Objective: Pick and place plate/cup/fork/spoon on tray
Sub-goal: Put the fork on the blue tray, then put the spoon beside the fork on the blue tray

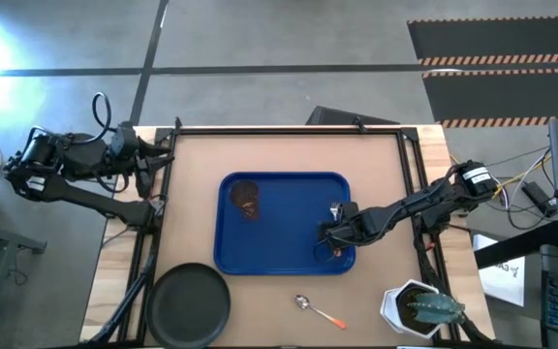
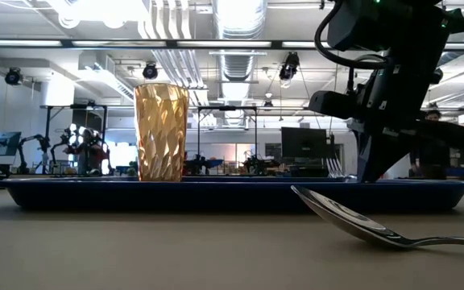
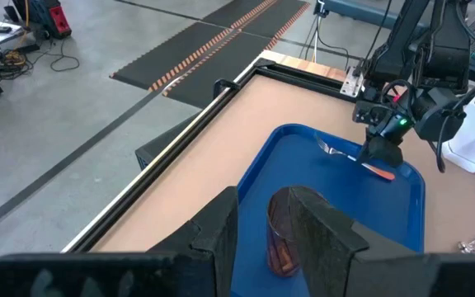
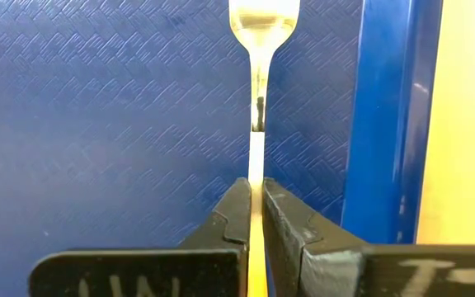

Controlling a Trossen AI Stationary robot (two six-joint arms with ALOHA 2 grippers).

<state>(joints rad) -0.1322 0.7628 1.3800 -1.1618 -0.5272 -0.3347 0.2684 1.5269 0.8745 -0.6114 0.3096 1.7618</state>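
The blue tray [image 1: 284, 254] lies mid-table with the amber cup [image 1: 245, 199] upright on its left part. My right gripper [image 1: 335, 236] is over the tray's right part, shut on the fork [image 4: 258, 82], which has a silver head and a pale orange handle. The spoon [image 1: 316, 310], with its orange handle, lies on the table in front of the tray. The black plate [image 1: 190, 302] rests flat near the front left. My left gripper [image 3: 262, 239] stands raised by the table's far left, open with nothing between its fingers. My right gripper pinches the fork's handle [image 4: 256, 169] between its two fingers, a little behind where the silver neck ends. The fingers slant steeply down from above. The fork's head [image 3: 328, 148] reaches out over the tray floor beyond the fingers; whether it touches the floor I cannot tell.
A white hexagonal plant pot [image 1: 419, 308] stands at the table's front right corner. The tray's right rim [image 4: 390, 124] runs close beside the fork. A black frame rail [image 1: 289, 128] lines the table's far edge.
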